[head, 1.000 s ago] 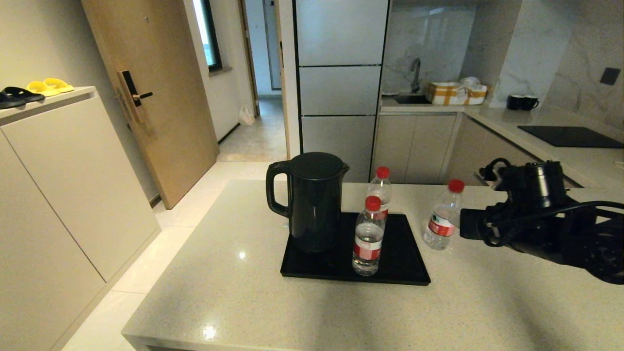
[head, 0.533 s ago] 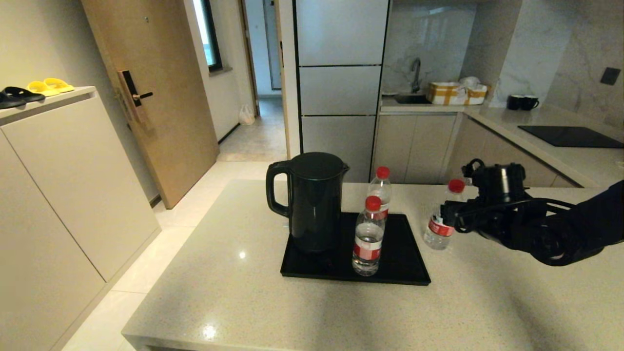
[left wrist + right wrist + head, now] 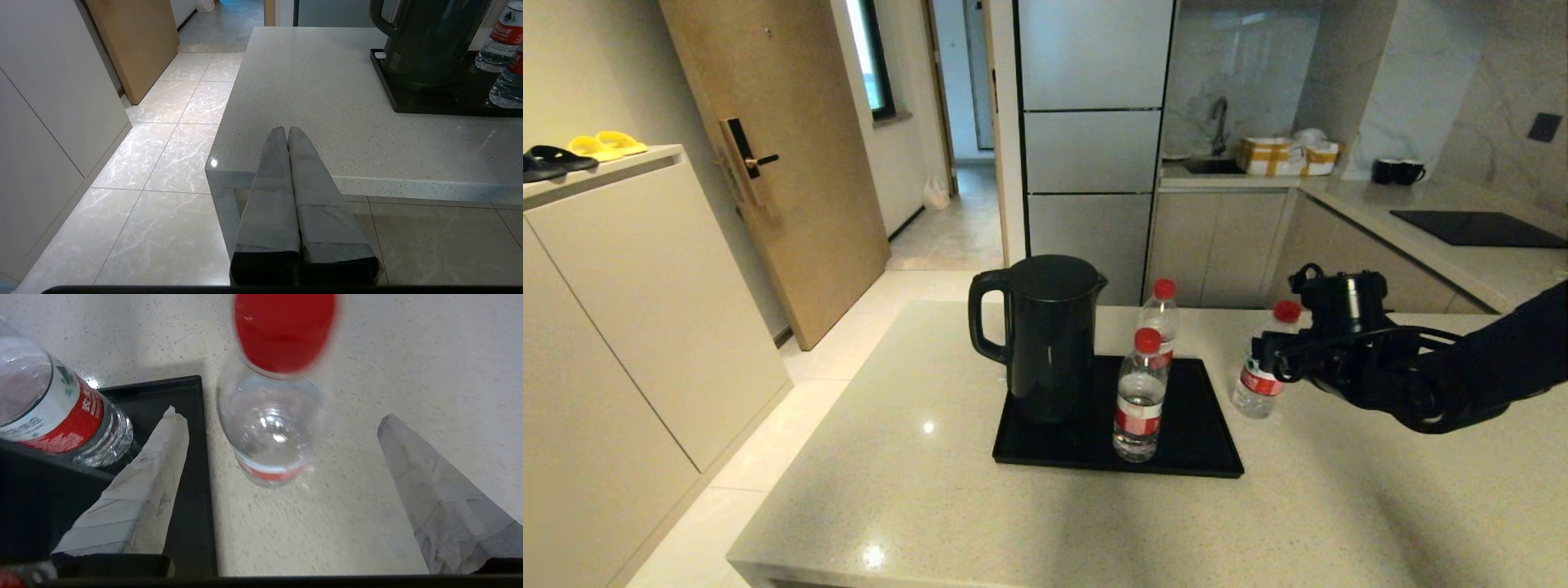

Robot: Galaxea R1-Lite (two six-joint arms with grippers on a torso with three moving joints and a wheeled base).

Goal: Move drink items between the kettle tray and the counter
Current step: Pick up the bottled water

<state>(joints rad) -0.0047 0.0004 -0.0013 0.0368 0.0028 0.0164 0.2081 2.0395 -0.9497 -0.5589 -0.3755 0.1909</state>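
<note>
Standing on counter [image 3: 1339,506]: lone water bottle [image 3: 1262,361], upright, just right of kettle tray [image 3: 1201,441], off its rim.
R gripper [image 3: 282,416]: fingers spread wide, one each side of lone bottle, neither touching it; one fingertip [image 3: 173,416] hangs over tray's right edge, the other [image 3: 390,422] over bare stone. Red cap blurred in wrist view.
R arm: comes in from right of head view, wrist body [image 3: 1347,335] partly covering the bottle's right side.
Tray contents: black kettle [image 3: 1041,335] on left half, handle to left; near bottle [image 3: 1139,396] at tray's near edge, centre-right; far bottle [image 3: 1161,322] right behind it, whether on tray's far edge or counter can't tell. Both upright.
L gripper [image 3: 288,130]: fingers pressed together, holding nothing, parked low off counter's near-left corner, over floor tiles.
Background: two black mugs [image 3: 1396,171] and cooktop [image 3: 1478,229] on far right worktop, well apart from tray.
</note>
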